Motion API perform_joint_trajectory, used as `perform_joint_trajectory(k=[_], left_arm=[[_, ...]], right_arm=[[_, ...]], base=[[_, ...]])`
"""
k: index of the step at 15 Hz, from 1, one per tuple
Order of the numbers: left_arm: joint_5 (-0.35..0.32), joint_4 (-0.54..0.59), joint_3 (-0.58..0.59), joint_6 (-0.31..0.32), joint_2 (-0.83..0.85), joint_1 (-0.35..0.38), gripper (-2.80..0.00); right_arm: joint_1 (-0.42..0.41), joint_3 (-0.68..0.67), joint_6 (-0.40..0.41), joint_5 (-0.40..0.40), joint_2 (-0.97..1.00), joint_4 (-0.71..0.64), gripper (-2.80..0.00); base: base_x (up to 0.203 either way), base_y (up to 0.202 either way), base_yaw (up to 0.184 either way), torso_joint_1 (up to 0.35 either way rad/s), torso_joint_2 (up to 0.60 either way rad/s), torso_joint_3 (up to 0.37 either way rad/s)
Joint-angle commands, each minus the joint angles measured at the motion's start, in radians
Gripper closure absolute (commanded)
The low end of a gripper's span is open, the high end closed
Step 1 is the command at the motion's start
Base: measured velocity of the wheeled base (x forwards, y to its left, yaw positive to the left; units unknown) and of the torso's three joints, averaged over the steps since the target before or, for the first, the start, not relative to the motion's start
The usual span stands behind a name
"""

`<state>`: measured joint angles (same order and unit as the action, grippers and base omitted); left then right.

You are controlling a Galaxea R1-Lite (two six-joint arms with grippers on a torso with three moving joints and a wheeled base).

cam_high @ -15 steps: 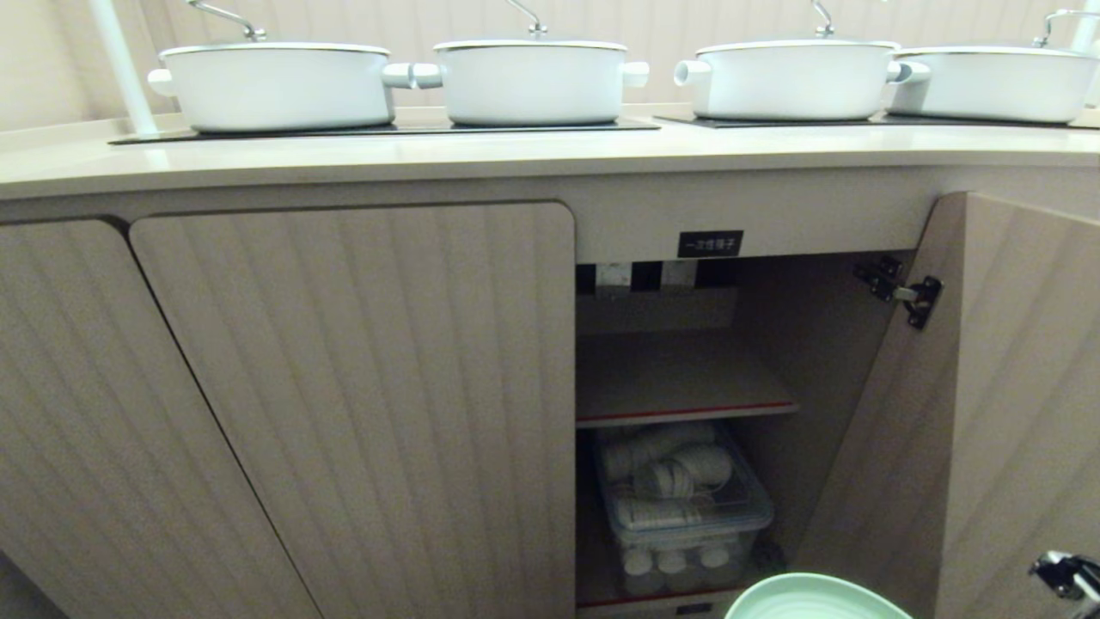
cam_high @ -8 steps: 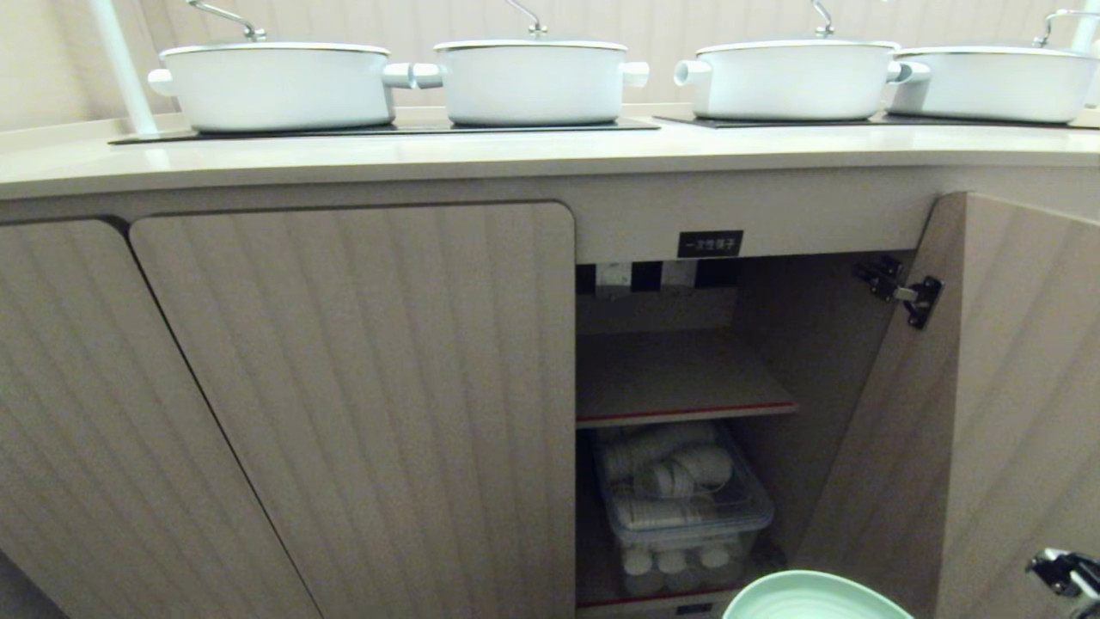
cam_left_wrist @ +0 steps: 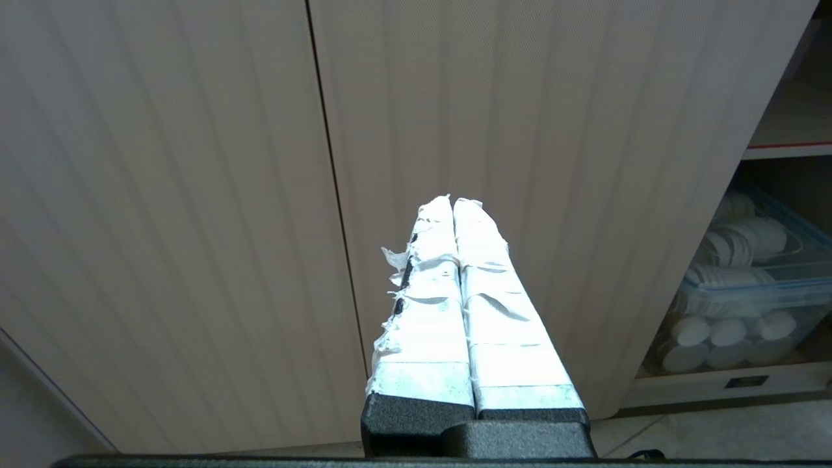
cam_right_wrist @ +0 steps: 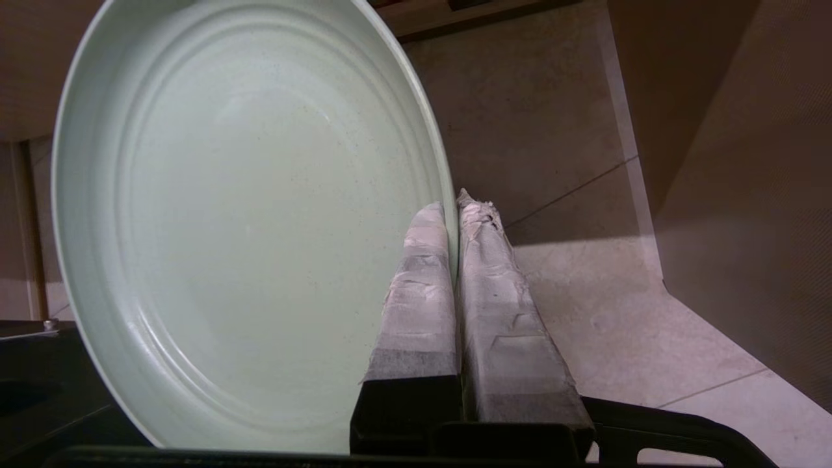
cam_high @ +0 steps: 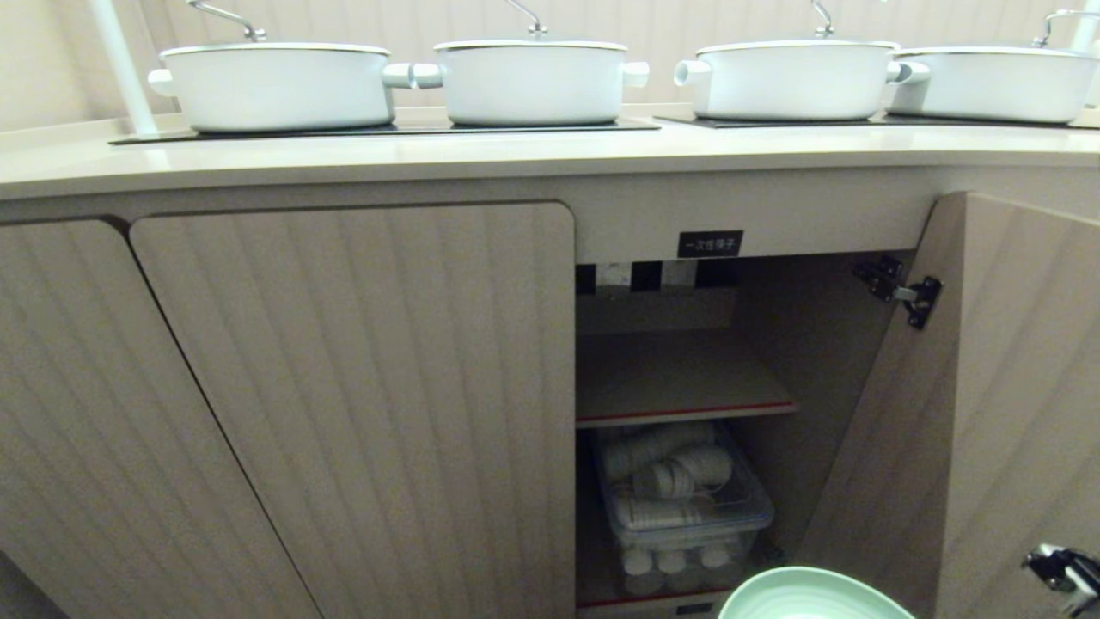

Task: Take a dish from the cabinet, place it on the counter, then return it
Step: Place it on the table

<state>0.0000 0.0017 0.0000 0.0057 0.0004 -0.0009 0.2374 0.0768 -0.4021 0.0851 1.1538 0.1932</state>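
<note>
Presently, item one: my right gripper [cam_right_wrist: 453, 208], fingers pressed tight together on the rim of the dish [cam_right_wrist: 247, 221], one taped finger on the inner face of the rim and the other on its outer side. Item two: the dish, mint-green, round, shallow, with a raised rim and faint concentric rings in its well; it hangs from that one edge grip with its hollow face toward my wrist camera, and nothing else touches it. From my head view only the upper arc of the dish [cam_high: 812, 595] shows at the lower edge, in front of and below the open compartment of the cabinet [cam_high: 352, 387], with a small part of my right arm's hardware at the lower right corner. Item three: the cabinet, beige, ribbed doors; the right-hand door [cam_high: 1005, 404] swung open on its black hinge [cam_high: 902, 291], the doors to the left shut. Inside, a bare wooden shelf [cam_high: 679, 383]; below it, a clear lidded plastic box [cam_high: 683, 507] of white round pieces. A small black label [cam_high: 710, 243] with white characters sits above the opening. Item four: the counter [cam_high: 516, 155], cream, carrying four white lidded pots [cam_high: 533, 82] on black glass panels. Item five: my left gripper [cam_left_wrist: 453, 208], fingers closed together on nothing, facing the shut ribbed doors, well apart from the dish.
</note>
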Motion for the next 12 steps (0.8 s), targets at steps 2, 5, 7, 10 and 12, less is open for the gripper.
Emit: perform_joint_trajectory(k=[2, 5, 7, 10, 12], left_arm=[[0.000, 0.000, 0.000, 0.000, 0.000, -0.001, 0.00], [0.000, 0.000, 0.000, 0.000, 0.000, -0.001, 0.00], [0.000, 0.000, 0.000, 0.000, 0.000, -0.001, 0.00], [0.000, 0.000, 0.000, 0.000, 0.000, 0.000, 0.00], [0.000, 0.000, 0.000, 0.000, 0.000, 0.001, 0.00]], right_arm=[[0.000, -0.006, -0.008, 0.002, 0.020, 0.009, 0.00], [0.000, -0.006, -0.012, 0.002, 0.030, 0.011, 0.00], [0.000, -0.011, -0.012, 0.002, 0.030, 0.012, 0.00], [0.000, -0.014, -0.012, 0.005, 0.038, 0.034, 0.00], [0.002, -0.014, -0.012, 0.011, 0.040, 0.040, 0.00]], base=[[0.000, 0.000, 0.000, 0.000, 0.00, 0.000], [0.000, 0.000, 0.000, 0.000, 0.00, 0.000], [0.000, 0.000, 0.000, 0.000, 0.00, 0.000], [0.000, 0.000, 0.000, 0.000, 0.00, 0.000], [0.000, 0.000, 0.000, 0.000, 0.00, 0.000]])
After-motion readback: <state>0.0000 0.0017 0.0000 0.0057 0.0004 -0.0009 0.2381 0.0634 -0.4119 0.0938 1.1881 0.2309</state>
